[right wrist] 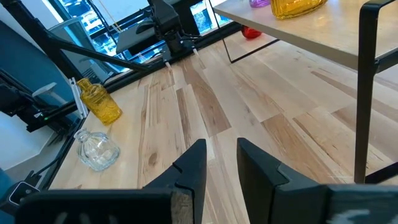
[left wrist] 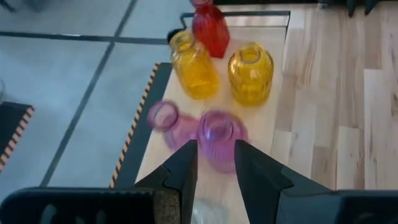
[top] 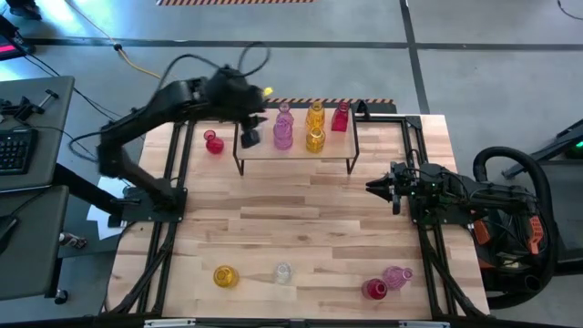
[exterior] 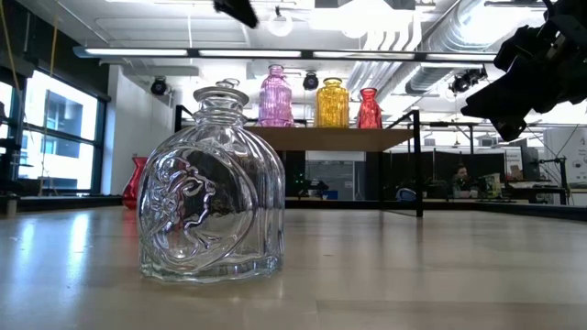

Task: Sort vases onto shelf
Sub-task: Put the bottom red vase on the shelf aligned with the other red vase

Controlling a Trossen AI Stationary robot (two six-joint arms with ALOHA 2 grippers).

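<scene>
The light-wood shelf [top: 335,148] stands at the table's far side. It carries two pink-purple vases [left wrist: 219,137], two amber vases [left wrist: 250,71] and a red one [left wrist: 210,28], all upright on their bases. My left gripper [left wrist: 214,149] hovers open over the shelf's left end [top: 250,137], left of the pink-purple vases. A bit of clear glass [left wrist: 204,211] shows low in the gap between its fingers. My right gripper [right wrist: 221,149] waits nearly closed at the table's right side [top: 372,186], level, pointing toward the table's left. My left gripper: the clear glass shows only as a sliver deep in the gap between the fingers, and the gripper's own body hides the rest. Whether the fingers touch it I cannot tell.
A red vase [top: 213,143] stands on the table left of the shelf. Along the near edge stand an amber vase [top: 224,276], a clear vase [top: 283,271], a red vase [top: 374,290] and a pink vase [top: 396,276]. The table's middle is bare wood.
</scene>
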